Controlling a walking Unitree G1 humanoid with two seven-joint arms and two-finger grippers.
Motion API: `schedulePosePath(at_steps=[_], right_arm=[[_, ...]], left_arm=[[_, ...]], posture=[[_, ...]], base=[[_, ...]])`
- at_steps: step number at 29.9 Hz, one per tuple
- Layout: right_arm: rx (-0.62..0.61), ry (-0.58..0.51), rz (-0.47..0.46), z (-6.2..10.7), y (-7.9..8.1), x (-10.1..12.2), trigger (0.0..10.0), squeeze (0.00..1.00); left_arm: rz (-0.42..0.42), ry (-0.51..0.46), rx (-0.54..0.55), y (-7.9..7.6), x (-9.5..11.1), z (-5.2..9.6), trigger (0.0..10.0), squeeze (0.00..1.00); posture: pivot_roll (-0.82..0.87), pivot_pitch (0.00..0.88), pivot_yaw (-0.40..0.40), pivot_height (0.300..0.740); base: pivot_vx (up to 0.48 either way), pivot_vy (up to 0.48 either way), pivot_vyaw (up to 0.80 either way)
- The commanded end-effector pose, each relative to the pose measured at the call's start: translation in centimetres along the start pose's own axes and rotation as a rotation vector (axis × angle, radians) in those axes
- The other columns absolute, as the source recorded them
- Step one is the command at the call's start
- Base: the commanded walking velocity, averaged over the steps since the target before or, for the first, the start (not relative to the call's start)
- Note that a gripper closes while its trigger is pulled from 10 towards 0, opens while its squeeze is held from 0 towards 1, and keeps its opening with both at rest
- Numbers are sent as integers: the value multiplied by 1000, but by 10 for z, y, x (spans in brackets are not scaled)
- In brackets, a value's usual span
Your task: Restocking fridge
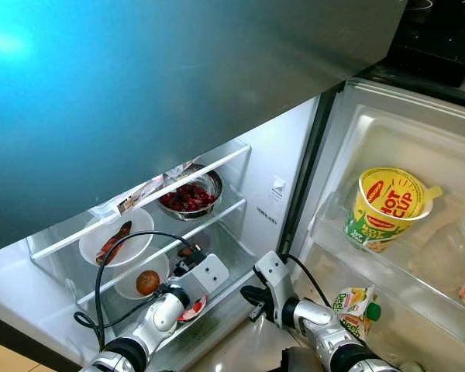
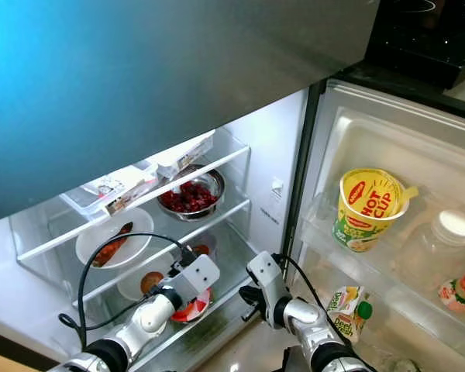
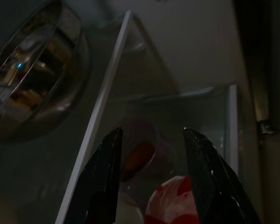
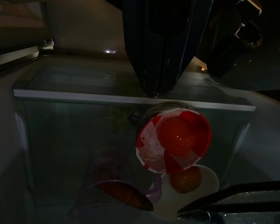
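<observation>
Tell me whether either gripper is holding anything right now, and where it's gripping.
Nothing is held. The left gripper is open, its fingers apart above the red-and-white cup on the lower fridge shelf without touching it. The right gripper hovers near the shelf edge; it is empty, but how far it is open or closed cannot be told.

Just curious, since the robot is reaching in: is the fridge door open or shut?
Open. The fridge door is swung aside, its shelf showing the yellow cup, and the inner shelves with the steel bowl are exposed.

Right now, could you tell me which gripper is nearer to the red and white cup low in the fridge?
The left. The left gripper has its open fingers on either side of the red and white cup; the right gripper sits just beside it, toward the door.
</observation>
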State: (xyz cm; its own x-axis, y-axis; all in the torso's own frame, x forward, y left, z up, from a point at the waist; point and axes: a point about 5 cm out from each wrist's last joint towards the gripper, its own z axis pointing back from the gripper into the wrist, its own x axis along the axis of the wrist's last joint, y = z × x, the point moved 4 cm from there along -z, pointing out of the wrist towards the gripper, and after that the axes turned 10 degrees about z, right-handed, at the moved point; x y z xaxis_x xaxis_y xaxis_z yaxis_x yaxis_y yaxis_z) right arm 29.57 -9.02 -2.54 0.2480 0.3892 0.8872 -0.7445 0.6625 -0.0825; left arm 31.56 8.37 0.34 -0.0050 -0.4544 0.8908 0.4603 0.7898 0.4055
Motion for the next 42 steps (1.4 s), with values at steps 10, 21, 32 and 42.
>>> schedulePosePath(at_steps=[10,21,32,42], right_arm=[[1,11,-22,0,2,-4,10000,0],[21,-9,-21,1,3,-1,10000,0],[14,1,-19,0,1,-1,10000,0],[12,5,-24,1,0,-2,10000,0]], left_arm=[[9,13,-7,-4,-3,1,10000,0],[7,11,-9,-6,-1,0,10000,0],[2,8,-12,-7,1,-2,10000,0],[7,33,0,-7,-3,-2,10000,0]], posture=[[-24,0,31,604],[-26,0,29,634],[-26,0,26,674],[-27,0,25,674]], base=[[0,0,0],[0,0,0],[0,0,0],[-384,0,0]])
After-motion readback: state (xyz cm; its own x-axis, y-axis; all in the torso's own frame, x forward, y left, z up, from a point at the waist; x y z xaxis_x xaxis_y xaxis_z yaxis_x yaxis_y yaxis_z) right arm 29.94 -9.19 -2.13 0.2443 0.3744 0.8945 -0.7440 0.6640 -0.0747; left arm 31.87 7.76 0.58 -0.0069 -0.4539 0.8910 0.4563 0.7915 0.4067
